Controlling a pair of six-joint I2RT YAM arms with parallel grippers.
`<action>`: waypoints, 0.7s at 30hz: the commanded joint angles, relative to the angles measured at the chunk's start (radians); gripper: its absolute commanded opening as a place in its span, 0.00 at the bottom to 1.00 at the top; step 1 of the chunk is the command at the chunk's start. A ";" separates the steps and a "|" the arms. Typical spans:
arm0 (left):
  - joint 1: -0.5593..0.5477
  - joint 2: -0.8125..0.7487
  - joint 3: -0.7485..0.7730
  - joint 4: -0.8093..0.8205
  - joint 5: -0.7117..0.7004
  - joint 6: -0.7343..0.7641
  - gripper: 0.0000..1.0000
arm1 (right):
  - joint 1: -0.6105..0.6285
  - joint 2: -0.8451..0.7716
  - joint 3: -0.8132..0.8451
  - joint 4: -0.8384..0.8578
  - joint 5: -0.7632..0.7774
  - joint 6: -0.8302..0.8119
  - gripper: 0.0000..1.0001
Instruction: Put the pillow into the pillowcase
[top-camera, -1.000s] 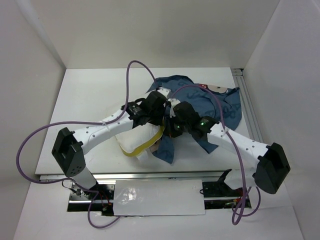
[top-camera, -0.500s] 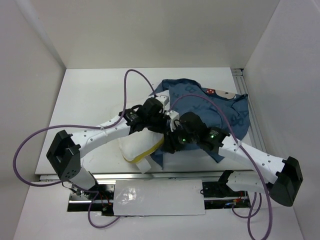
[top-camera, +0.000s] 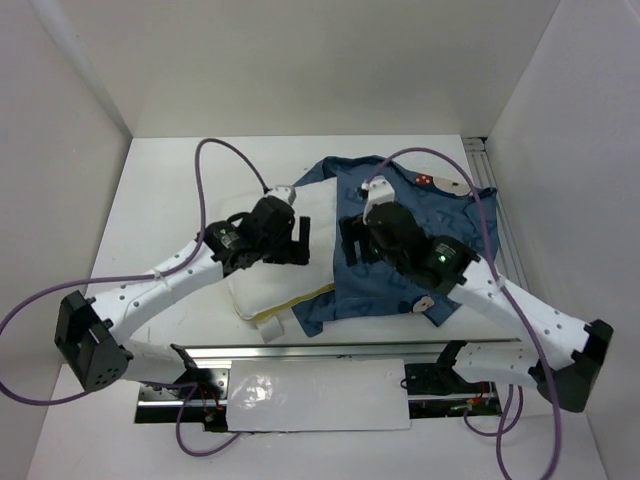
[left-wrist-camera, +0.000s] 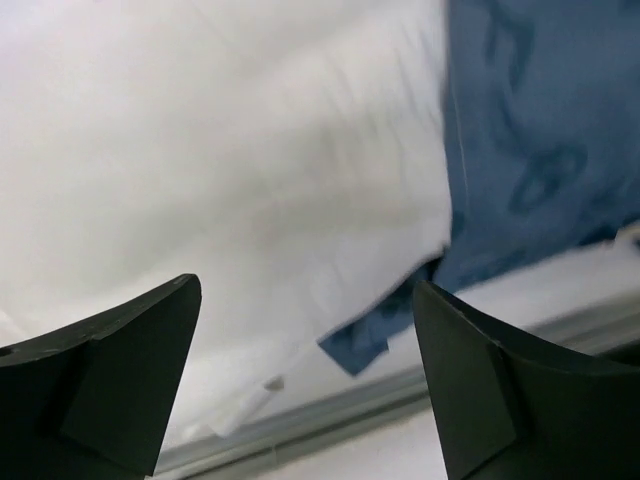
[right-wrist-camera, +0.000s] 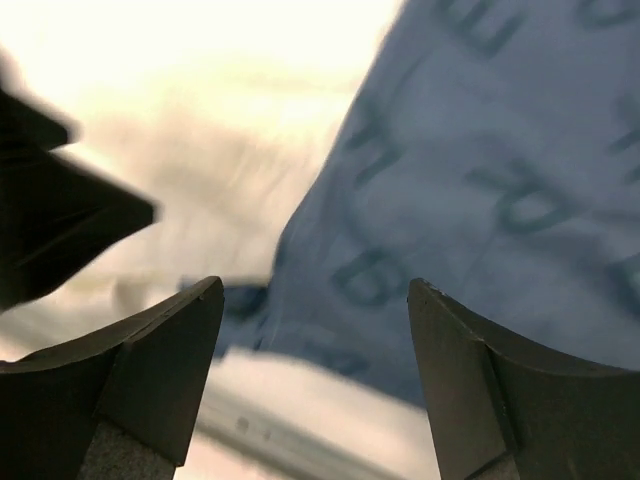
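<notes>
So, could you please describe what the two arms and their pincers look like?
The left arm and right arm have white perforated links and black joints. A purple cable loops from each. The right arm shows a green light. The left pincer and right pincer have matte black, wedge-shaped fingers.
</notes>
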 joint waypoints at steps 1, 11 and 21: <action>0.098 0.016 0.083 -0.051 -0.109 -0.015 1.00 | -0.037 0.163 0.099 0.117 0.249 -0.021 0.82; 0.278 0.415 0.355 0.078 0.050 0.102 0.98 | -0.316 0.908 0.749 0.089 0.064 -0.167 0.64; 0.296 0.688 0.416 0.097 0.125 0.111 0.63 | -0.397 1.236 1.066 -0.053 0.154 -0.152 0.42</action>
